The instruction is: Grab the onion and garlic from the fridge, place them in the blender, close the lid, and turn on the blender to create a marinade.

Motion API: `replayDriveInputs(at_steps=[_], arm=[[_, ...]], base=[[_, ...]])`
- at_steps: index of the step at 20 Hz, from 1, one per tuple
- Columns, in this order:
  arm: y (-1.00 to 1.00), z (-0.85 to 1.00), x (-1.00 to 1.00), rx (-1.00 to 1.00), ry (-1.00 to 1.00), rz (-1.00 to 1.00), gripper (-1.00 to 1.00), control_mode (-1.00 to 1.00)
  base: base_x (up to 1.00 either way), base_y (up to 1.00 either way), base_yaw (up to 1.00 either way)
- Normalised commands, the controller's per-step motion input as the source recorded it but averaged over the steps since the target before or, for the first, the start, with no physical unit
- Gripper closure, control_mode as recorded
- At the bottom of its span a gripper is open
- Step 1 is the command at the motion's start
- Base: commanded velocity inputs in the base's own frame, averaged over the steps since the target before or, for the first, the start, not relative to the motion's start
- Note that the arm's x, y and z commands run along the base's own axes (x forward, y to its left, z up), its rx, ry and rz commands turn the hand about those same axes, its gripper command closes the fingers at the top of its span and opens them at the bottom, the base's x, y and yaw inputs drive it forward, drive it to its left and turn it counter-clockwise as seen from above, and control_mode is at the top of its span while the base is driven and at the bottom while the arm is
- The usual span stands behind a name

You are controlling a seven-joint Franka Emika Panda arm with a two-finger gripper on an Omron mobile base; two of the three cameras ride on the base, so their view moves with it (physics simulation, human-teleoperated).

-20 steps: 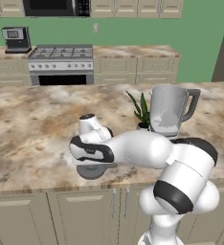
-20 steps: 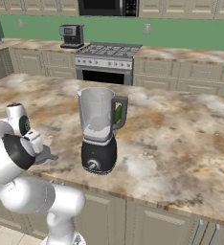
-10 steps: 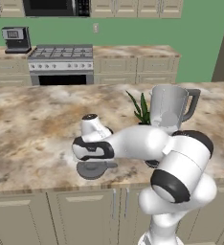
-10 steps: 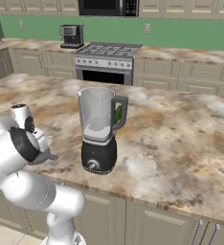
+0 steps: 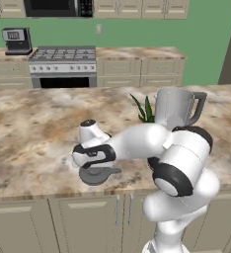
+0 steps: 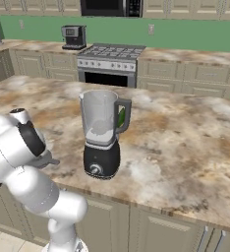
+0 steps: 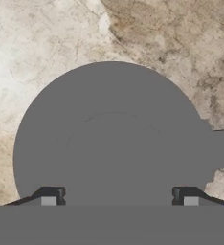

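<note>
Flat dark grey round lid (image 7: 112, 139), side tab, marbled counter (image 7: 47, 48)

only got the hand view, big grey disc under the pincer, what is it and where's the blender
Observer: It is the lid, lying flat on the marble island counter near its front edge, in the left base view.
Operator: pincer on it yet
Observer: The pincer stands right over the lid with its jaws apart, fingertips astride the central bump; whether they touch it I cannot tell.
Operator: and the blender
Observer: The blender stands upright on the same counter to the arm's right, its jar top uncovered.
Operator: anything by it
Observer: A green plant sits just behind the jar.
</note>
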Motion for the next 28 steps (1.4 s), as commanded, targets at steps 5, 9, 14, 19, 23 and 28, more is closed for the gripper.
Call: replayDriveInputs(at_steps=[5, 9, 14, 19, 23, 28], arm=[[-0.05, 0.0, 0.01, 0.0, -0.09, 0.0, -1.0, -1.0], [-0.08, -0.03, 0.0, 0.0, -0.02, 0.02, -1.0, -1.0], [-0.16, -0.3, 0.0, 0.0, 0.0, 0.1, -1.0, -1.0], [-0.1, -0.14, 0.0, 0.0, 0.0, 0.09, -1.0, -1.0], [0.0, -0.37, 0.0, 0.04, -0.01, 0.02, -1.0, -1.0], [-0.01, -0.61, -0.05, 0.05, -0.03, 0.01, 1.0, -1.0]], base=[[0.0, 0.0, 0.0], [0.0, 0.0, 0.0], [0.0, 0.0, 0.0], [0.0, 0.0, 0.0], [0.0, 0.0, 0.0], [0.0, 0.0, 0.0]])
